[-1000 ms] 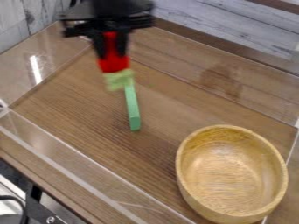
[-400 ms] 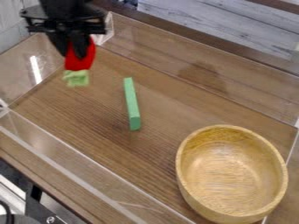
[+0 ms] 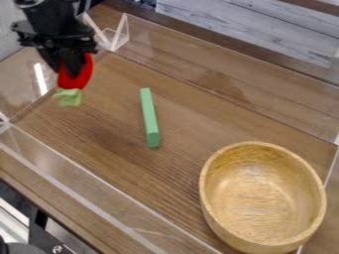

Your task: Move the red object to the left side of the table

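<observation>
Over the last second we had carried the red strawberry toy (image 3: pixel 73 72) leftward across the table (image 3: pixel 199 119), from above the far end of the green bar (image 3: pixel 151 117) to a spot over the left part of the wood, and we had come a little lower on the way. Our gripper (image 3: pixel 69 62) was closed tight on the toy's red body, with the light green leafy end hanging below the fingers, and the toy looked to be still in the air rather than resting on the wood. We judged the transfer nearly done: what remained was to lower it and let go. Room was the thing to mind here. The clear acrylic wall (image 3: pixel 34 69) stood close on the left of our hand and another ran along the back, so there was little margin for further travel that way, while to the right the tabletop lay open up to the green bar, well apart from us. The wooden bowl (image 3: pixel 264 194) sat far off at the near right corner and was no obstacle to a straight descent.
</observation>
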`<state>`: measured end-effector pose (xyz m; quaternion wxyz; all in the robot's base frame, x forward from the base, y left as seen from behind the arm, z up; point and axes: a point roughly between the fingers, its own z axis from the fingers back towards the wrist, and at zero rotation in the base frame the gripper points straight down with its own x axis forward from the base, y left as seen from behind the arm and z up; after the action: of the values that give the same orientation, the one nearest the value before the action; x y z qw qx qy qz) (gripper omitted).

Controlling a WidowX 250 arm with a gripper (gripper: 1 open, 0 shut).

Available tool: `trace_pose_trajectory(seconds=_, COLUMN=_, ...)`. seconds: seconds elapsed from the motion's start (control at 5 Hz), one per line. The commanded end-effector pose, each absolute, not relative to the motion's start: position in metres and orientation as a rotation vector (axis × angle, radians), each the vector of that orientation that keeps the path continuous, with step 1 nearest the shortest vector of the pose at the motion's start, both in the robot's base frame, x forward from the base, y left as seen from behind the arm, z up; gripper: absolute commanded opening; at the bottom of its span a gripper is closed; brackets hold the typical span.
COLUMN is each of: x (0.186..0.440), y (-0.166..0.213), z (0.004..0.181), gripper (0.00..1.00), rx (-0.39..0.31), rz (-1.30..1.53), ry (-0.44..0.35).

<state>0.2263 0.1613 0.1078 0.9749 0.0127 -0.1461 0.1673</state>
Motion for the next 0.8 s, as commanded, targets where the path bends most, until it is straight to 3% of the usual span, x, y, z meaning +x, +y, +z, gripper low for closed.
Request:
trace_pose_trajectory(seconds=0.0, x=0.233, y=0.178, z=0.107, gripper=0.00, rx=0.049, rz=0.301, ry=-0.325)
trace_pose_trajectory(seconds=0.6, x=0.240, y=0.182, z=0.078, gripper=0.00, rx=0.037, rz=0.247, ry=-0.282)
